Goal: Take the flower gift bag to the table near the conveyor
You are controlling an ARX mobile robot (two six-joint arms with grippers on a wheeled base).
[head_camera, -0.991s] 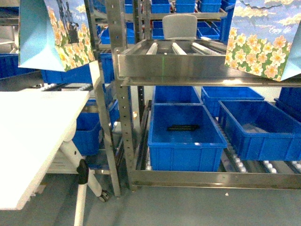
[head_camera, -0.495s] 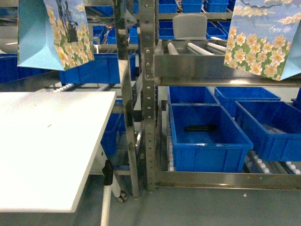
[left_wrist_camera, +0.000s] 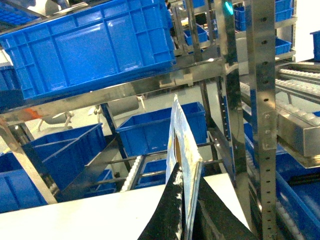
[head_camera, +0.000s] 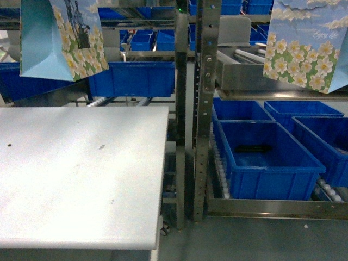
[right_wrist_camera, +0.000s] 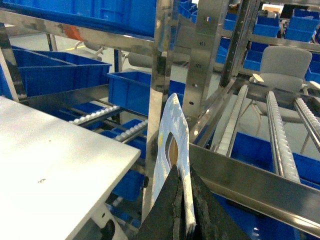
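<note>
white table (head_camera: 76, 174), steel conveyor (head_camera: 198, 109), blue bins (head_camera: 261, 160)

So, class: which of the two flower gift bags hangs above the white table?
The left flower gift bag, in the left gripper; the right flower gift bag hangs before the conveyor.

The wide white tabletop (head_camera: 81, 174) looks matt and smooth, lightly specked. The steel-framed roller conveyor racking (head_camera: 204, 109) is shiny brushed metal. The blue bins (head_camera: 266, 163) are glossy moulded plastic. The flower-printed paper gift bag (head_camera: 60, 38) has a slight sheen.
</note>
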